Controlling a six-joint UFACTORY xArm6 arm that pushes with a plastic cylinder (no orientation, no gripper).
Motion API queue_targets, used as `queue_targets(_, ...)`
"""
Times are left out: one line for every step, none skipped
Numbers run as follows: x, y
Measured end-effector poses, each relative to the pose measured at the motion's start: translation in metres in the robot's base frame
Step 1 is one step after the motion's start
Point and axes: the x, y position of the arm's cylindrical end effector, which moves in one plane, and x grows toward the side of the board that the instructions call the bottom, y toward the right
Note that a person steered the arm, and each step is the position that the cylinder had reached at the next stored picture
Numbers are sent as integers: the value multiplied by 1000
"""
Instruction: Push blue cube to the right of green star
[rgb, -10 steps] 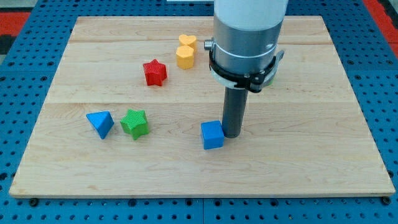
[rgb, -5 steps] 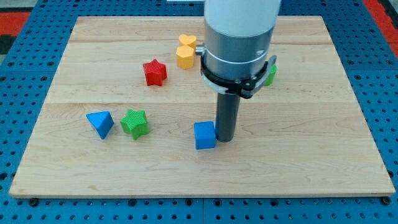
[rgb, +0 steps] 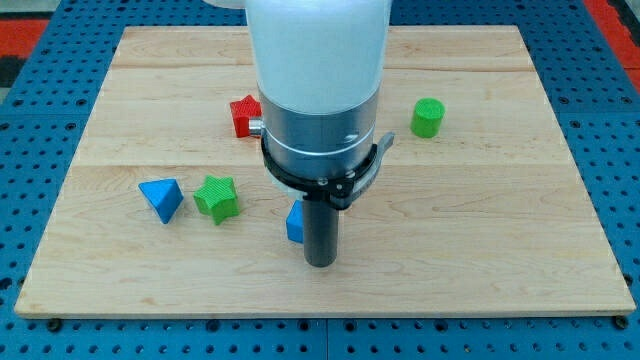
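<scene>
The blue cube (rgb: 294, 224) lies on the wooden board (rgb: 500, 220), right of the green star (rgb: 217, 197) with a gap between them. Most of the cube is hidden behind my rod; only its left edge shows. My tip (rgb: 320, 262) is at the cube's lower right, touching or very near it. The arm's body covers the board's middle.
A blue pyramid (rgb: 161, 198) sits left of the green star. A red star (rgb: 243, 115) is partly hidden behind the arm at the view's upper left. A green cylinder (rgb: 428, 117) stands at the upper right. The yellow blocks are hidden by the arm.
My tip moved left and towards the view's bottom. The blue cube slid left, closer to the green star. The arm now hides the yellow blocks and uncovers the green cylinder.
</scene>
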Motion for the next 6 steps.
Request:
queue_targets(-15, -2)
queue_targets(-16, -4)
queue_targets(-17, 5)
queue_targets(-17, 25)
queue_targets(-24, 26)
queue_targets(-40, 26)
